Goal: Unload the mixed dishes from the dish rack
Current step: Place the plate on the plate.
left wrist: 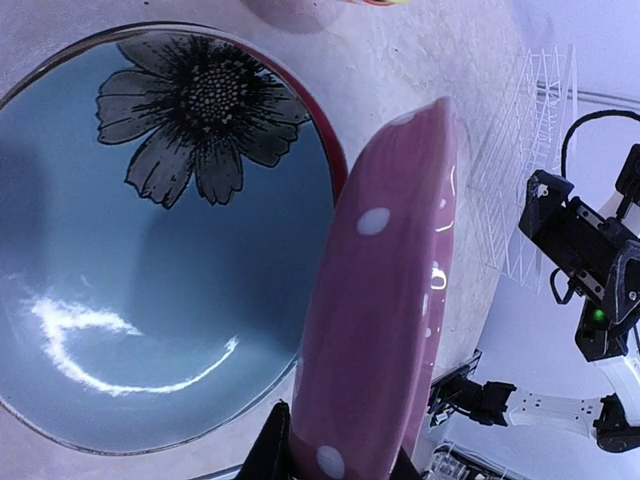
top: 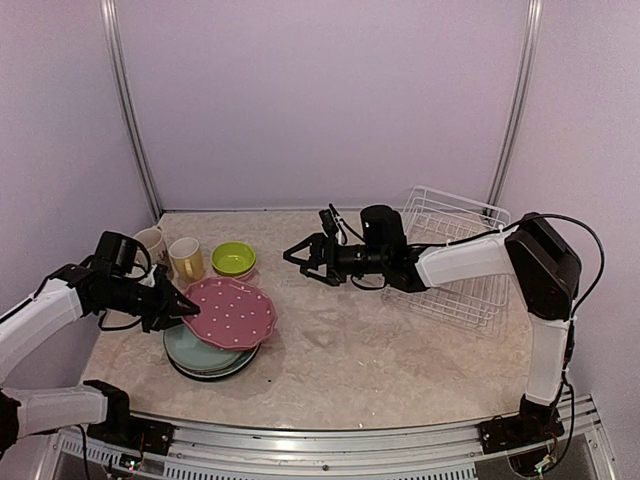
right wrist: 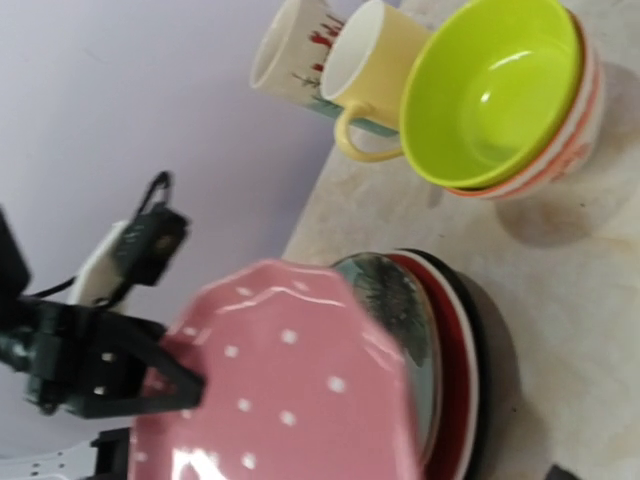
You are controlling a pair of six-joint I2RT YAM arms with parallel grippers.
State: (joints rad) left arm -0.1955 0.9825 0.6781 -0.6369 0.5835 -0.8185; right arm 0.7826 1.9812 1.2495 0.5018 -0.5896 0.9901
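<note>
Your left hand (top: 185, 307) is clamped on the near-left rim of the pink dotted plate (top: 232, 312), with a finger on either face of it. The plate sits over the stack by the tabletop's (top: 380, 350) left edge, towards the front. Whether it touches the stack you cannot tell from these views.

That stack is the teal flower plate (top: 190, 350) lying flat on a red plate, on top of the dark plate (right wrist: 490, 400). The pink plate covers its right and back part.

Behind the stack, near the back-left corner, the cream mug (top: 152, 243) and the yellow cup (top: 187, 260) stand upright and close together. Just to their right, the lime-green bowl (top: 233, 259) is nested in the small white-and-red bowl (right wrist: 580, 130).

Your right hand (top: 300, 260) hangs over the middle of the tabletop's back half. It points left toward the bowls, fingers spread wide with nothing between them. The dish rack (top: 450, 215) stands at the back-right corner, behind that arm.
</note>
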